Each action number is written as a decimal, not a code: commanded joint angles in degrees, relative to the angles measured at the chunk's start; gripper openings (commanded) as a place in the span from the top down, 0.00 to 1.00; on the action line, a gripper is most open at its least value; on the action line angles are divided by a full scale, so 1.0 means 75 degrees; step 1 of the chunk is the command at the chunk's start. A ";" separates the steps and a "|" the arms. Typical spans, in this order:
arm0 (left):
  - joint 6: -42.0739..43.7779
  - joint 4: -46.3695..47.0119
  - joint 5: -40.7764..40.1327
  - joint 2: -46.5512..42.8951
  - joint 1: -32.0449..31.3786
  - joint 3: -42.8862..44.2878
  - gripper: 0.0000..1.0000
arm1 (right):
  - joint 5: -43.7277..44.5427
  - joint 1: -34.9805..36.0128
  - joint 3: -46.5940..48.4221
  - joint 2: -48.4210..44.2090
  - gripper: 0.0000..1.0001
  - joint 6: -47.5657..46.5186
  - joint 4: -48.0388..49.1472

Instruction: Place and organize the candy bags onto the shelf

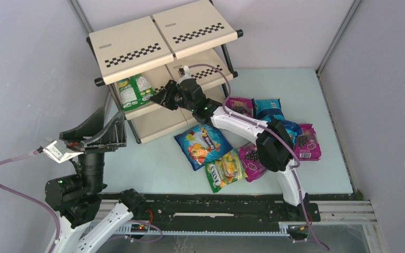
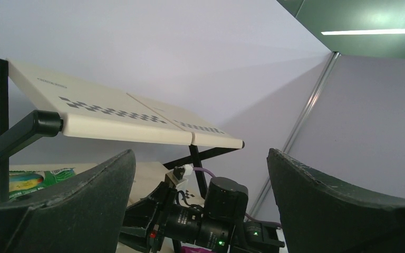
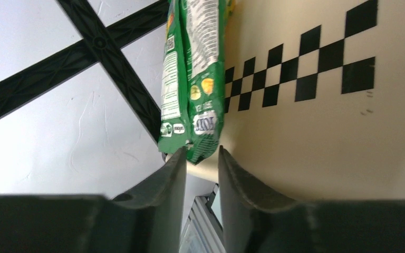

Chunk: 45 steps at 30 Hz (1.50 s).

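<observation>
Lower left of the overhead view, your left gripper [image 1: 109, 126] hangs raised above the table [image 1: 153, 163], jaws spread wide with nothing between them. Further right, one green candy bag sits on the left half of the middle tier of the shelf [image 1: 137, 50]. Your right gripper [image 1: 158, 98] meets its edge, jaws a narrow gap apart; whether they pinch a bag you cannot tell. Right of centre, the loose candy bags [image 1: 203, 145] lie heaped on the table.
</observation>
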 commanded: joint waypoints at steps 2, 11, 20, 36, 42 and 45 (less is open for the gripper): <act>0.0112 0.0159 0.0084 0.0186 -0.0069 0.0002 0.00 | -0.0610 -0.0012 -0.0990 -0.1476 0.46 -0.0869 0.0035; 0.0215 0.0238 -0.0164 0.0342 -0.0076 -0.0113 0.00 | -0.0224 0.0192 -0.4367 -0.4726 0.27 -0.3501 -0.3450; 0.0085 0.0227 -0.0002 0.0916 -0.0073 -0.0150 0.00 | 0.1716 0.0358 -0.6703 -0.7252 0.20 -0.3425 -0.6067; 0.0006 0.0157 0.0147 0.1389 -0.0063 -0.0115 0.00 | 0.3539 0.3005 -0.9841 -0.8009 0.13 0.2137 -0.3551; -0.0011 0.0168 0.0154 0.1284 -0.0068 -0.0127 0.00 | 0.4958 0.3011 -1.0187 -0.7953 0.13 0.3940 -0.3872; -0.0006 0.0168 0.0130 0.1236 -0.0076 -0.0127 0.00 | 0.5374 0.2938 -1.0545 -0.8083 0.13 0.4704 -0.3765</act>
